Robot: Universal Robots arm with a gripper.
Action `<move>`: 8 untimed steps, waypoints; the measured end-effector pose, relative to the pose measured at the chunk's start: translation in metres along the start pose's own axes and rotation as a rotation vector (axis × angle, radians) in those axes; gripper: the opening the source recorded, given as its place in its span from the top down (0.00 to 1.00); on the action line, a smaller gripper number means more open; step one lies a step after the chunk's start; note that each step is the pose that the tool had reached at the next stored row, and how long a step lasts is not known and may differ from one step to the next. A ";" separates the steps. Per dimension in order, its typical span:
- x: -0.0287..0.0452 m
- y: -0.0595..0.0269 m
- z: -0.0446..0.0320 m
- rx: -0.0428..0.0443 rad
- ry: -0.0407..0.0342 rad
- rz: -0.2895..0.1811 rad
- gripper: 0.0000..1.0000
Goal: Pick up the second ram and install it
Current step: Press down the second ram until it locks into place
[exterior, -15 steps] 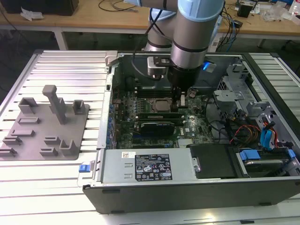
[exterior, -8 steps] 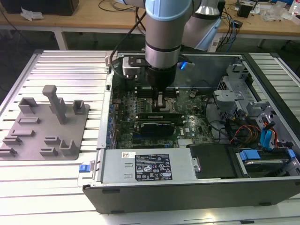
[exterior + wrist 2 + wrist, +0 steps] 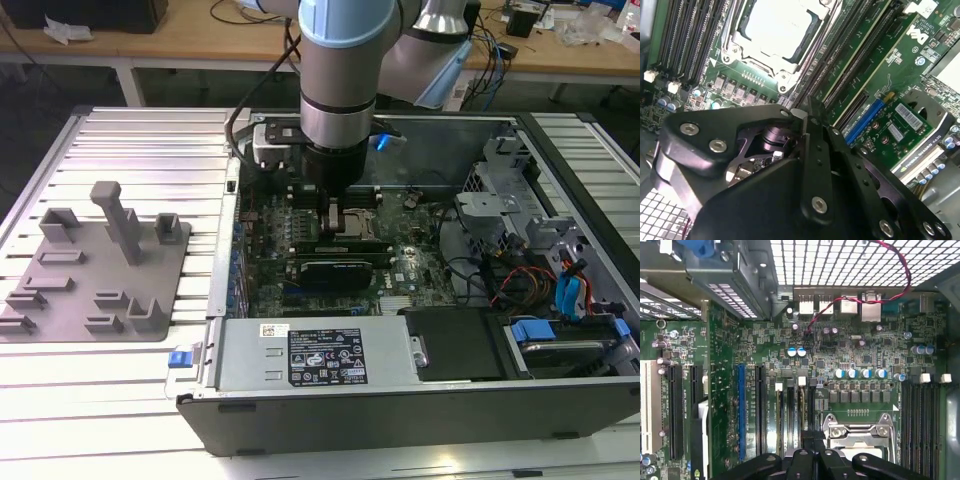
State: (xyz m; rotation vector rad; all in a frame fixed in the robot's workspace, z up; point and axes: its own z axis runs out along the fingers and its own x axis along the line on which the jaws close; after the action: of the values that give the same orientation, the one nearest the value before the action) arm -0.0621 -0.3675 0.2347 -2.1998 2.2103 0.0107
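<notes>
Gripper (image 3: 805,120) points straight down w/ fingers (image 3: 816,165) pressed together, tips at the memory slots (image 3: 860,55) just beside the silver processor socket (image 3: 775,30). Can't tell if the second ram sits between them; its spot isn't clear. Arm (image 3: 338,60) stands vertical over the motherboard (image 3: 400,265) inside the open computer case (image 3: 400,390). Grey fixture tray (image 3: 95,265) lies at exterior view's left.

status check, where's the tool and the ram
Tool down inside the open computer case, over the memory slots beside the processor socket. Ram not made out. Nothing blocking.
</notes>
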 end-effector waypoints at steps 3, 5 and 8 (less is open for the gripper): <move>0.0002 0.0016 0.0013 -0.0001 0.0003 0.000 0.92; 0.0002 0.0021 0.0019 0.0000 0.0002 0.000 0.92; 0.0001 0.0020 0.0014 0.0003 -0.0003 0.000 0.92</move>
State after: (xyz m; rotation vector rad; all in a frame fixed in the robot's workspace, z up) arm -0.0641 -0.3676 0.2332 -2.1996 2.2100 0.0107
